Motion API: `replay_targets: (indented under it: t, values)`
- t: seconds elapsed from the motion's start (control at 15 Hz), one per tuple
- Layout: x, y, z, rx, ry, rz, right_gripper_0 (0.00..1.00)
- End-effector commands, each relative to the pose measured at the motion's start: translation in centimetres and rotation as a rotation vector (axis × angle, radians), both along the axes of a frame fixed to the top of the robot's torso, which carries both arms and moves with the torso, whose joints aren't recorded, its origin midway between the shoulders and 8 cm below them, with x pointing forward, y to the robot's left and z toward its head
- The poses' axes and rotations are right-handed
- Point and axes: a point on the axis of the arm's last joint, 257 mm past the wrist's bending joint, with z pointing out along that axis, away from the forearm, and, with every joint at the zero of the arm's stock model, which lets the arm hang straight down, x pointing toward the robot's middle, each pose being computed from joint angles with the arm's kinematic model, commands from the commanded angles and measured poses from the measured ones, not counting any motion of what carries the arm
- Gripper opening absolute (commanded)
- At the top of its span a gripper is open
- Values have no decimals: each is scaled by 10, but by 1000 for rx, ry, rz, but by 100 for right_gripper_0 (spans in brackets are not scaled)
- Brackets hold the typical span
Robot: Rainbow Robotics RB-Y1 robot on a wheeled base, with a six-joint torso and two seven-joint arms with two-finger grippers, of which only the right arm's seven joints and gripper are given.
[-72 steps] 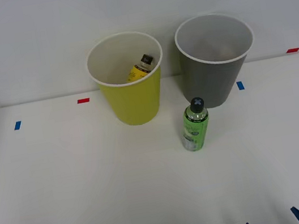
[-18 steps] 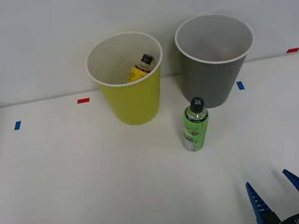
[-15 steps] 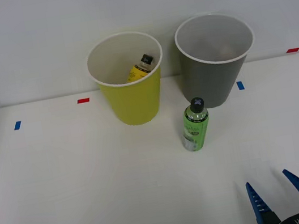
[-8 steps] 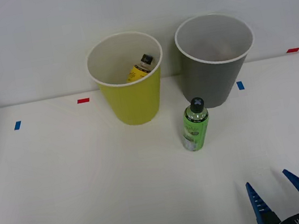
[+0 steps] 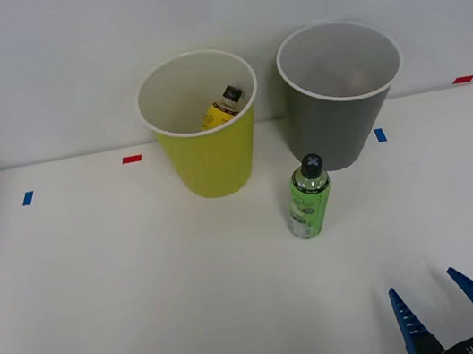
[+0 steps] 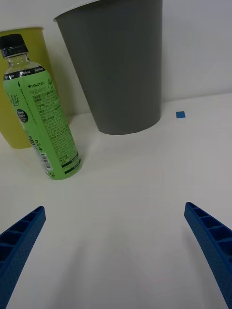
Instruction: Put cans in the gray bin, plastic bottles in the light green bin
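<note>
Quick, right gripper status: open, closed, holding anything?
Right gripper: open, holding nothing; the green bottle stands untouched on the table ahead of it.

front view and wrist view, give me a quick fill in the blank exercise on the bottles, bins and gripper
1. The green plastic bottle with the black cap stands ____ on the white table.
2. The yellow-labelled plastic bottle lies inside the ____ bin.
3. The right gripper has its blue ribbed fingers ____.
4. The round dark gray bin stands on the robot's ____ of the other bin.

Missing words: upright; light green; open; right
</note>
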Motion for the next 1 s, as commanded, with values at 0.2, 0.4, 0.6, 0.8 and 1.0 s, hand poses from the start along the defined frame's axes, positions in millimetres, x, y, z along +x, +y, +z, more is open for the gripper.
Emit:
replay_targets:
  t: [0.2,0.4,0.6,0.8,1.0]
  values:
    - [0,0,0,0,0,0,100]
    - [0,0,0,0,0,0,100]
    - [0,0,0,0,0,0,100]
    - [0,0,0,0,0,0,100]
    - [0,0,0,0,0,0,100]
